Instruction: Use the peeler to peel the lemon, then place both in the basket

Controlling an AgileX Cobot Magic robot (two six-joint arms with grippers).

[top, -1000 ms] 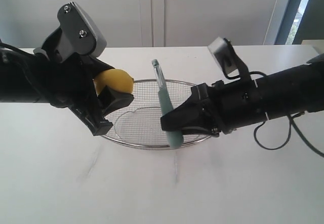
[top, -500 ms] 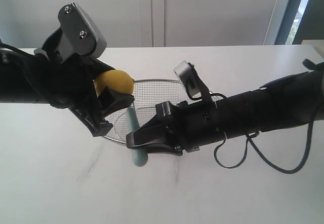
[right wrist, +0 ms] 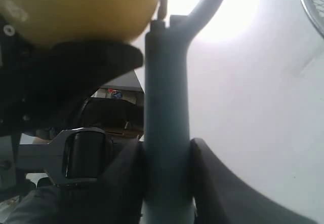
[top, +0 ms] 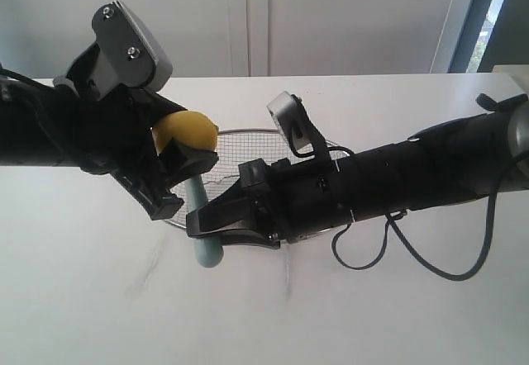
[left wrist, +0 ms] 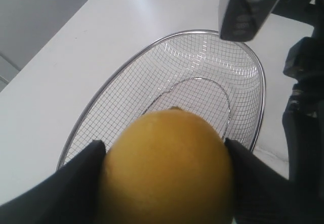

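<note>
— How many lemons?

— One small round yellow lemon, up off the table, above the left end of the basket. The left gripper has its black jaws pinching it from both sides.

— And tools?

— One slim peeler with a pale teal-green handle. The right gripper has its jaws pressed on that handle, one on each side. The arm reaches across the middle. In the exterior view the handle's butt hangs below the gripper, and the upper part runs up towards the lemon.

— Is the blade on the fruit?

— The right wrist view shows the curved head right at the lemon's lower edge. It looks like contact, though I cannot tell for sure.

— Baskets?

— One large shallow oval basket of silver wire mesh with a thicker rim. It sits on the white table, behind the right arm and holding nothing.

— So the count?

— One lemon, one peeler, one basket, two grippers, each holding one thing.
</note>
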